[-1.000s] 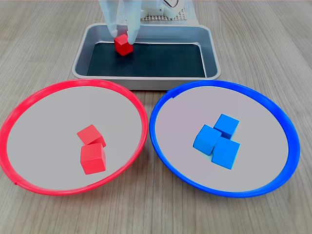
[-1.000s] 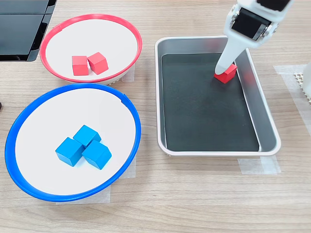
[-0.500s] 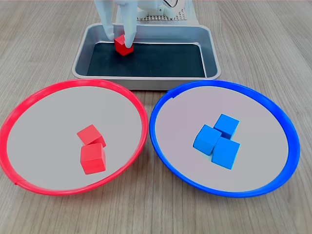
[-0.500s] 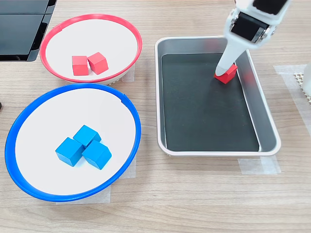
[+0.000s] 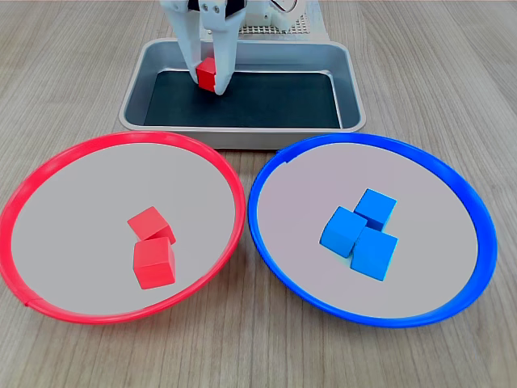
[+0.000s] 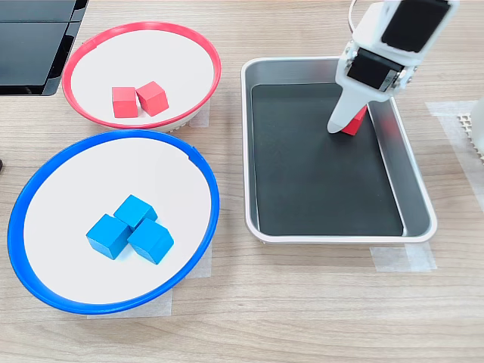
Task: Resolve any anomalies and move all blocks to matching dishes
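My white gripper is shut on a red block, held just above the black floor of the metal tray. Two red blocks lie in the red-rimmed dish, which shows in the second exterior view at the upper left. Three blue blocks cluster in the blue-rimmed dish; that dish sits low on the second exterior view's left.
A black device sits at the second exterior view's top left corner. A white mesh pad lies at its right edge. Strips of tape fix the tray and dishes to the wooden table.
The fingers have shut on the red block in the tray and raised it slightly, shifting toward the tray's middle. The dishes and their blocks have not moved.
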`<state>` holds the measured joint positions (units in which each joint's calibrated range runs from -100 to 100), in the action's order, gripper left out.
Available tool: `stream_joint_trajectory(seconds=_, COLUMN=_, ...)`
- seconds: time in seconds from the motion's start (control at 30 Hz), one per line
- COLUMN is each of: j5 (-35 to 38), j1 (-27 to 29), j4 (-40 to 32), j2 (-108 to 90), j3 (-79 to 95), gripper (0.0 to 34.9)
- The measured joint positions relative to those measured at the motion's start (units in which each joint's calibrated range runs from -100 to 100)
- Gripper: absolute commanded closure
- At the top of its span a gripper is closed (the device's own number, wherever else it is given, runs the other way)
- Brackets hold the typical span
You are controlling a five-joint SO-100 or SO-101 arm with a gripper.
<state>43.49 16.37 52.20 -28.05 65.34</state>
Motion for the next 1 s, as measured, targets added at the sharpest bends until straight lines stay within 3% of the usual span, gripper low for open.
stream_joint_trajectory(seconds=0.2, j5=-11.43, j1=-7.35, j4=11.09, j2=10.4, j3=-21.78, gripper=34.8)
stream_joint_trajectory(seconds=0.27, j5=-16.12, j1=-7.88, j4=15.74, j2=16.97, j3=-35.21, gripper=34.8)
stream_joint_trajectory(seconds=0.4, j5=-19.88, j1=-7.96, j4=18.27, j2=26.09, j3=-52.27, gripper=34.8)
stream_joint_trajectory(seconds=0.53, j5=-21.83, j1=-5.13, j4=16.15, j2=36.57, j3=-67.97, gripper=34.8)
stream_joint_trajectory(seconds=0.63, j5=-21.73, j1=-3.54, j4=6.93, j2=45.95, j3=-74.5, gripper=34.8)
stream_joint_trajectory(seconds=0.73, j5=-21.73, j1=-2.83, j4=3.26, j2=48.17, j3=-75.41, gripper=34.7)
stream_joint_trajectory(seconds=0.8, j5=-21.73, j1=-1.68, j4=-3.18, j2=51.66, j3=-76.32, gripper=32.1)
stream_joint_trajectory(seconds=0.83, j5=-21.73, j1=-1.42, j4=-8.73, j2=53.96, j3=-76.32, gripper=26.3)
stream_joint_trajectory(seconds=0.93, j5=-21.73, j1=-1.95, j4=-15.42, j2=56.1, j3=-76.41, gripper=15.9)
stream_joint_trajectory(seconds=1.0, j5=-21.98, j1=-1.15, j4=-19.33, j2=56.35, j3=-75.86, gripper=16.5)
